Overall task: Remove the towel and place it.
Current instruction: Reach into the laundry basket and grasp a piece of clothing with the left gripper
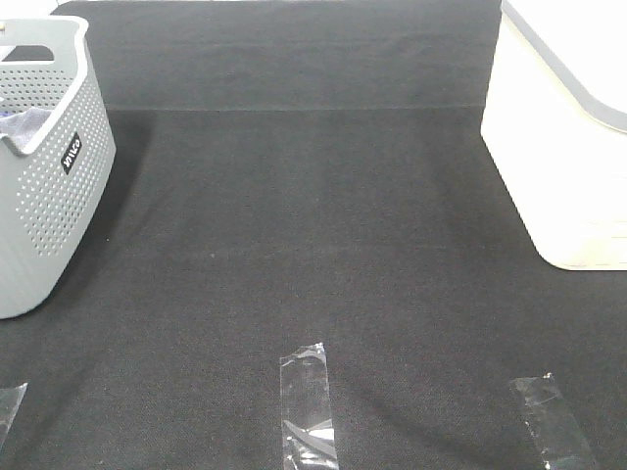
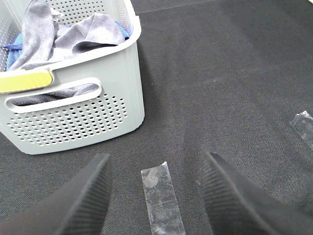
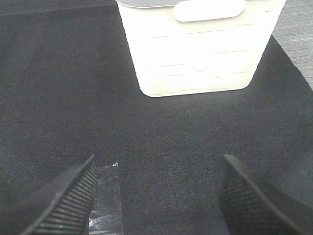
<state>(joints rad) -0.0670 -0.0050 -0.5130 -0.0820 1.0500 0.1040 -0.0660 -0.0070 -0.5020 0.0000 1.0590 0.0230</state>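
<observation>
The grey-lavender towel (image 2: 68, 36) lies crumpled inside the grey perforated basket (image 2: 88, 117), draped over a bright blue cloth (image 2: 17, 39); a small fold of the towel (image 1: 24, 125) shows over the basket (image 1: 44, 186) rim at the far left of the high view. My left gripper (image 2: 155, 188) hovers open above the black mat, a short way in front of the basket, nothing between its fingers. The right gripper (image 3: 156, 188) is also open and empty, over the mat facing a white bin (image 3: 195, 49). Neither gripper shows in the high view.
The white bin (image 1: 568, 147) stands at the right edge of the black mat. Clear tape strips (image 1: 308, 411) lie along the mat's front, one under the left gripper (image 2: 161, 200). A yellow-green label (image 2: 24, 82) sits on the basket rim.
</observation>
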